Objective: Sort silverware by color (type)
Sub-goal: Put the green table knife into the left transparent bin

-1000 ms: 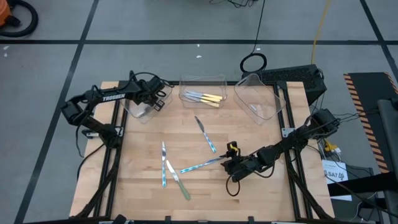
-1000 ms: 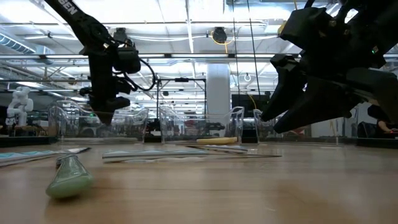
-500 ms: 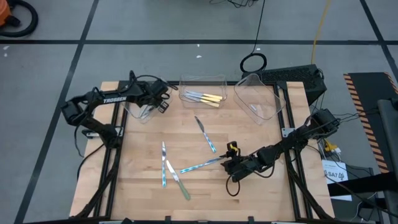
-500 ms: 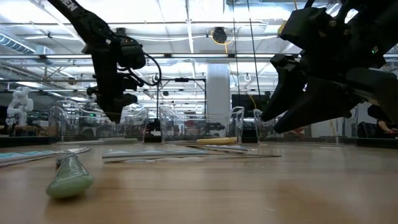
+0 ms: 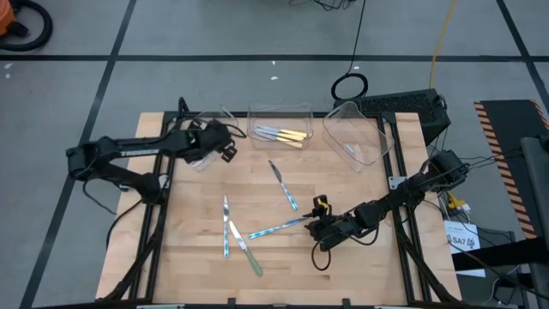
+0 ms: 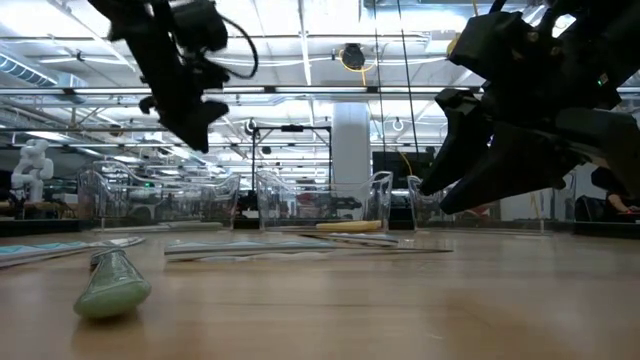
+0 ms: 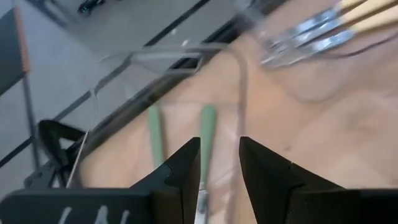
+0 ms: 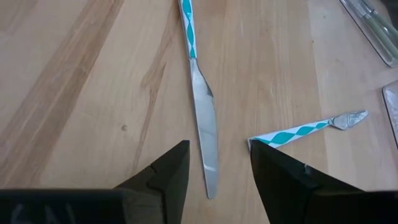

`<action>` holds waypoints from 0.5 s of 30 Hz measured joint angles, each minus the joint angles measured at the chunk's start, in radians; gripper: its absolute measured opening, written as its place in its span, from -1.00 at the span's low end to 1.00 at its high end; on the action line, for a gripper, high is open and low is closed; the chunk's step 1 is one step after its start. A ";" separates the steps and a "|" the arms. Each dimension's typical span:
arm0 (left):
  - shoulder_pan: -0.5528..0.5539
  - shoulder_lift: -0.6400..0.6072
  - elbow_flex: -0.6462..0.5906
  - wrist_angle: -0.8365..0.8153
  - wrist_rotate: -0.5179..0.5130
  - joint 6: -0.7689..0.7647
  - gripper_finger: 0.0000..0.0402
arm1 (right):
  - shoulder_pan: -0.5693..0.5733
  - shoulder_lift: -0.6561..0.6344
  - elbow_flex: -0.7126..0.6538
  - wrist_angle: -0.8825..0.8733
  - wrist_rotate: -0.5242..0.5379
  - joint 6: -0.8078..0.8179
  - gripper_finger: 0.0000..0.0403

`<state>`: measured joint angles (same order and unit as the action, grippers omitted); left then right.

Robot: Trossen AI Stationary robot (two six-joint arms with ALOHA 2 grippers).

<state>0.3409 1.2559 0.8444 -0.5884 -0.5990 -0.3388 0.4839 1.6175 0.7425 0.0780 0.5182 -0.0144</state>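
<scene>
High view: the left hand hangs by the left clear tray at the tabletop's far edge, while the right hand sits low at the right end of a blue-striped knife. Another blue knife lies just beyond it, a blue utensil and a green-handled knife lie farther left, and yellow-handled pieces rest in the middle tray.

Low view: the left hand is raised well above the tabletop; the green handle lies nearest the camera.

Left wrist view: the left hand's fingers are released with nothing between them; two green handles lie in the tray beneath.

Right wrist view: the right hand's fingers are spread, straddling the knife blade just ahead, not yet touching it. A second blue-striped utensil lies just beside. A good pick likely needs a straight descent centred on the blade or handle, avoiding that neighbour.
</scene>
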 joint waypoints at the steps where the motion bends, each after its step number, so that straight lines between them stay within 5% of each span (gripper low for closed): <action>1: -0.027 -0.014 0.000 0.000 -0.003 -0.014 -0.40 | 0.000 0.000 0.000 0.000 0.000 0.003 -0.20; 15: -0.590 0.011 0.001 0.014 -0.073 -0.242 -0.40 | 0.000 0.001 0.000 0.031 0.000 0.219 -0.20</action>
<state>-0.2488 1.2669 0.8455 -0.5742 -0.6724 -0.5813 0.4839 1.6180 0.7425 0.1093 0.5182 0.2047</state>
